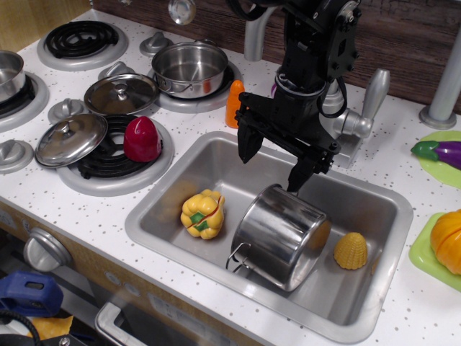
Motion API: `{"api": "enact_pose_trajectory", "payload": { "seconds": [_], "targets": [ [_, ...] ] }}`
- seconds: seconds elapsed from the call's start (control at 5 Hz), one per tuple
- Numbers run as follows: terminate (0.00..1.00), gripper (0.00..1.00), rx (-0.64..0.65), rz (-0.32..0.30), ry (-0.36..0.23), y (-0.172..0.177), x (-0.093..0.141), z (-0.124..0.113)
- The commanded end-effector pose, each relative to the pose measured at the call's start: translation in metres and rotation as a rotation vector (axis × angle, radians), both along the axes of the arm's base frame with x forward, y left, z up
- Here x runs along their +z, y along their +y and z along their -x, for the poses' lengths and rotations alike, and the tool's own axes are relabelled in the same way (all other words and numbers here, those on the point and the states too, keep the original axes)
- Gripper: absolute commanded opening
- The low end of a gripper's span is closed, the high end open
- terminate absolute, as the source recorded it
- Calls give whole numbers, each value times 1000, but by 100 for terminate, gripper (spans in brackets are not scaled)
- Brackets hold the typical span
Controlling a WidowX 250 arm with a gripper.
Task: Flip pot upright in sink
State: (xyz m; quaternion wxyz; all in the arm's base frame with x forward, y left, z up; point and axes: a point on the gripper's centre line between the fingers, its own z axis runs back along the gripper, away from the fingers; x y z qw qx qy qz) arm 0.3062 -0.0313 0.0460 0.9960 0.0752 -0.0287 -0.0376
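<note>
The tall shiny steel pot (pixel 281 236) lies tilted on its side in the middle of the sink (pixel 374 303), its closed base to the right and its mouth facing left. A wire loop handle sticks out at its lower left. My black gripper (pixel 272 164) hangs open just above and behind the pot, its two fingers spread wide, one finger (pixel 247 146) at the left and one at the right near the pot's upper rim. It holds nothing.
A yellow toy pepper (pixel 202 214) and a yellow corn piece (pixel 351 251) lie in the sink beside the pot. Behind are a faucet (pixel 359 119), an orange carrot (pixel 235 103), a shallow pot (pixel 189 68), two lids (pixel 70 138), a red pepper (pixel 142 138) and stove burners.
</note>
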Motion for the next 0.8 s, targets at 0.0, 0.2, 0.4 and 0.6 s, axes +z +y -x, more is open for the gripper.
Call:
{"api": "enact_pose_trajectory", "payload": {
  "seconds": [0.0,0.2,0.4,0.6],
  "targets": [
    [0,100,0,0,0,0,0,0],
    [0,100,11,63,5,2,1,-2],
    [0,100,45,211,63,4,6,-1],
    [0,100,44,298,74,8,0,-2]
  ]
}}
